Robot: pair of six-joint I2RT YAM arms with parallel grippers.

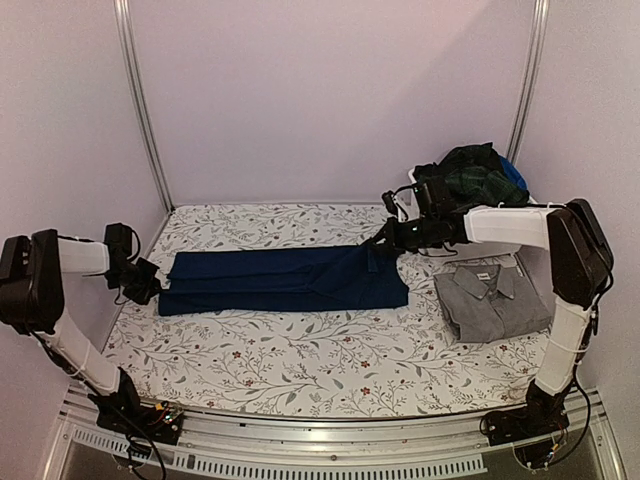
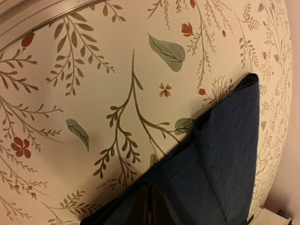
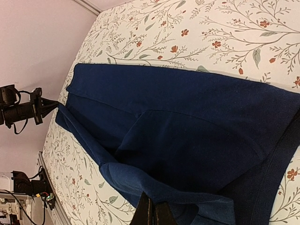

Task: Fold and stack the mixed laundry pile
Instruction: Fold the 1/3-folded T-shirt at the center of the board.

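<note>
- At the left end effector (image 1: 148, 282): pinched together on the leg-end corner of the navy garment (image 1: 285, 278), with cloth caught between the fingertips in the wrist view.
- At the right end effector (image 1: 393, 236): likewise clamped on the same garment, at the edge of its waist end.
- Between the two: drawn out lengthwise across the middle of the tabletop (image 1: 300, 350), mostly flat, with a loose ridge of cloth along one long edge in the right wrist view.
- Further right: a folded grey shirt (image 1: 493, 300) lying flat, near the waist end but apart from it.
- Behind that, at the far right corner: a dark green plaid garment (image 1: 470, 172) heaped up, not yet folded.
- Judged as the step in hand: pulling the navy garment out straight and flat.
- Hold both grips firm and lift both ends only high enough to clear the cloth beneath.
- Carry both held ends together across the garment's width, without drifting sideways, so the long edges land in line.
- Keep a light pull between the ends, so the middle does not sag or bunch.
- Flatten the loose ridge first, or expect a crease left in the cloth.
- Lay both ends down, then release once flat.
- Steer the right arm wide of the grey shirt.
</note>
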